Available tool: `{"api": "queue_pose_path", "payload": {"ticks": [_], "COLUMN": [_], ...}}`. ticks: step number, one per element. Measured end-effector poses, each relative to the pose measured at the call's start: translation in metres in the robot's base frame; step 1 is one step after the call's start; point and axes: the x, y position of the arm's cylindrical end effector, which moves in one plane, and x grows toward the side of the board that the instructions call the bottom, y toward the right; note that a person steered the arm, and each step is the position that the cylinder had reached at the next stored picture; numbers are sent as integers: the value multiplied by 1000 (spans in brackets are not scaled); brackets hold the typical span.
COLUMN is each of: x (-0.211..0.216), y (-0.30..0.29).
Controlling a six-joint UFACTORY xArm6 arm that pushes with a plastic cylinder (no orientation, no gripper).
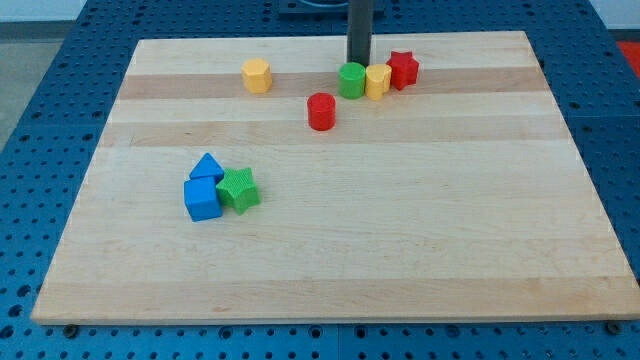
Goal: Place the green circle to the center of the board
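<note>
The green circle (351, 80) stands near the view's top, right of centre, on the wooden board (330, 240). My tip (358, 61) is right behind it, at its top edge, touching or nearly so. A yellow block (377, 81) sits against the green circle's right side, and a red star (403, 69) sits to the right of that. A red circle (321, 111) stands a little below and left of the green circle.
A yellow hexagon (256, 75) stands at the top left. A blue triangle (207, 166), a blue cube (202, 199) and a green star (239, 189) cluster at the left. The board lies on a blue perforated table.
</note>
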Motion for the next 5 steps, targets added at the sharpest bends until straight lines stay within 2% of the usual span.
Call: {"api": "queue_pose_path", "payload": {"ticks": [5], "x": [76], "y": [0]}}
